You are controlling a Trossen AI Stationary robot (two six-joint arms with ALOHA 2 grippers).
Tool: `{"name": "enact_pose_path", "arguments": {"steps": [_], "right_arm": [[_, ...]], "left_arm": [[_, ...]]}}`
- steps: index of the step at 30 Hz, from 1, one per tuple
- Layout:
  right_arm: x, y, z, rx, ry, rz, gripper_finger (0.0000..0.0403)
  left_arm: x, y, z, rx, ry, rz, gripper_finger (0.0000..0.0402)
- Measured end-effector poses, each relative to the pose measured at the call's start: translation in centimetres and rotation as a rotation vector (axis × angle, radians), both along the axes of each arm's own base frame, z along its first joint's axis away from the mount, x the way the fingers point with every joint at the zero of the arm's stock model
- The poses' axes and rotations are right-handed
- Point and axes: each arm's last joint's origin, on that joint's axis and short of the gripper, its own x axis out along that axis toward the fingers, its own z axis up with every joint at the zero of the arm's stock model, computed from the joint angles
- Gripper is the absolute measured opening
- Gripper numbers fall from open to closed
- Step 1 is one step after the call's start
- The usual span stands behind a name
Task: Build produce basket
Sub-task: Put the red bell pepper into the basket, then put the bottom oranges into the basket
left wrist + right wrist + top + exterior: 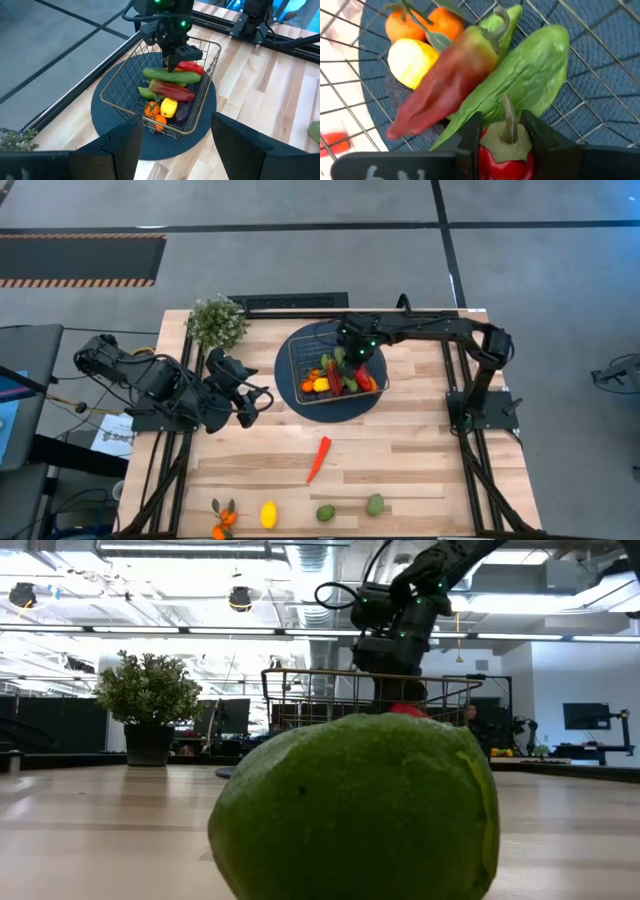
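The basket (300, 365) sits on a round mat (330, 408) at the desk's (420, 450) back centre, produce (338, 375) inside. A plant (216, 321) stands at the back-left corner. More pieces line the front edge.

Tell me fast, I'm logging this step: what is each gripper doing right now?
Left gripper: open, empty, waiting beside the dark blue round mat.
Right gripper: shut on a glossy red toy pepper at its green stem end, inside the square wire-mesh basket.

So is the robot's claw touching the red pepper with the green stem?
Touching. In the right wrist view, the right gripper has its two dark fingers pressed against both sides of the red pepper, inside the basket.
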Motion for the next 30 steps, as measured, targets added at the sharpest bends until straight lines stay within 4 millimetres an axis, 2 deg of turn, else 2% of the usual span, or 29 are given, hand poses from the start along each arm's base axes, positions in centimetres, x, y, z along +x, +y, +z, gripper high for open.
{"name": "enact_pose_path", "arguments": {"steps": [7, 11, 17, 20, 25, 30], "right_arm": [[0.3, -0.3, -0.3, -0.012, -0.012, -0.012, 0.0107], [0.5, 0.2, -0.3, -0.036, -0.006, 0.012, 0.0114], [0.5, 0.7, -0.4, -0.019, 0.013, 0.006, 0.0251], [0.5, 1.0, -0.1, 0.002, 0.04, -0.01, 0.0297], [0.9, 1.5, 3.3, 0.007, 0.055, 0.009, 0.0318], [2.1, 3.3, 8.8, -0.027, -0.013, 0.083, 0.0309]], "left_arm": [[0.0, 0.0, 0.0, -0.001, 0.0, 0.0, 0.0221], [0.0, 0.0, 0.0, -0.002, 0.0, 0.0, 0.0221], [0.0, 0.0, 0.0, -0.005, 0.001, -0.003, 0.0221], [0.0, 0.0, 0.0, -0.007, 0.002, -0.004, 0.0221], [-0.1, 0.1, -0.1, -0.021, -0.002, 0.028, 0.0221], [-0.2, 0.3, -0.9, -0.058, 0.006, 0.146, 0.0221]]}}
